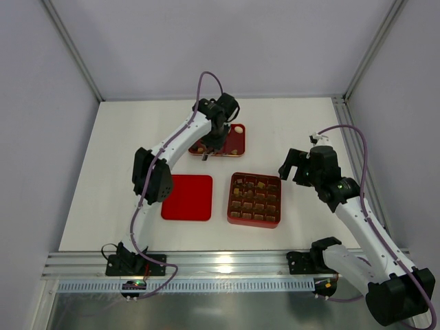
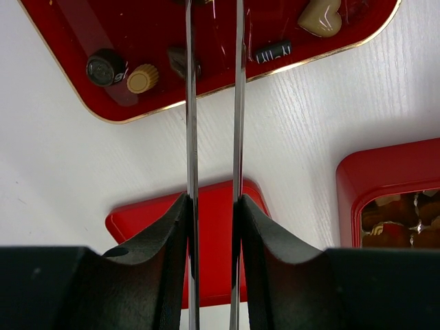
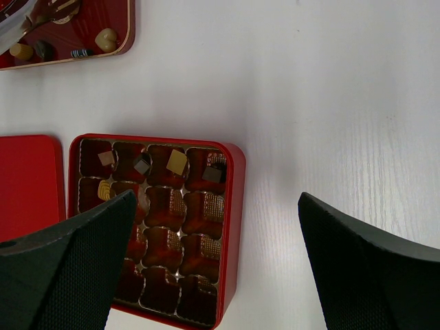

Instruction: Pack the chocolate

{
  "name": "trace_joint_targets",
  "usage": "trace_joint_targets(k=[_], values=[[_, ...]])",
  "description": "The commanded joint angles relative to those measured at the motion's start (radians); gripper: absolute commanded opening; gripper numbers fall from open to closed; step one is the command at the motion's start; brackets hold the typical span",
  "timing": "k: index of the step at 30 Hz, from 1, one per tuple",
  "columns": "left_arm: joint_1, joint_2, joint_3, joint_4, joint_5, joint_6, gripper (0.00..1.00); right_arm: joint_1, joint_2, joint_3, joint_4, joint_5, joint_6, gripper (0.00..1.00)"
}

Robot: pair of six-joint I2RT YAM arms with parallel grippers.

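Chocolate pieces lie on a red tray [image 1: 237, 143]: a dark round one [image 2: 105, 67], a tan round one [image 2: 142, 78], a striped dark one [image 2: 273, 50] and a tan heart [image 2: 320, 16]. My left gripper [image 1: 210, 146] [image 2: 213, 201] is over this tray, shut on metal tweezers [image 2: 190, 103]. Their tips run out of the top of the left wrist view, and a dark piece [image 2: 180, 60] lies beside one blade. The red gridded box [image 1: 255, 199] [image 3: 234, 206] holds several pieces in its far cells [image 3: 177, 161]. My right gripper [image 1: 292, 165] [image 3: 216, 198] is open and empty, above the box's right edge.
The flat red lid [image 1: 187, 197] [image 2: 137, 223] lies left of the box, and its edge shows in the right wrist view [image 3: 27, 179]. The white table ends at grey walls at the back and a metal rail [image 1: 227, 265] at the front.
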Motion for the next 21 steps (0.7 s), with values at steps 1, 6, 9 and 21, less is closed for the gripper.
trace_joint_targets(k=[1, 6, 9, 21], values=[[0.003, -0.025, 0.054, -0.016, -0.013, 0.002, 0.3, -0.003, -0.008, 0.031, 0.01, 0.011, -0.008, 1.0], [0.003, -0.032, 0.082, -0.027, -0.023, 0.004, 0.29, -0.003, -0.01, 0.031, 0.011, 0.013, -0.006, 1.0], [0.003, -0.04, 0.088, -0.032, -0.029, 0.005, 0.29, -0.003, -0.01, 0.025, 0.014, 0.013, -0.003, 1.0], [0.005, -0.063, 0.086, -0.038, -0.043, 0.009, 0.28, -0.005, -0.001, 0.023, 0.026, 0.007, 0.003, 1.0]])
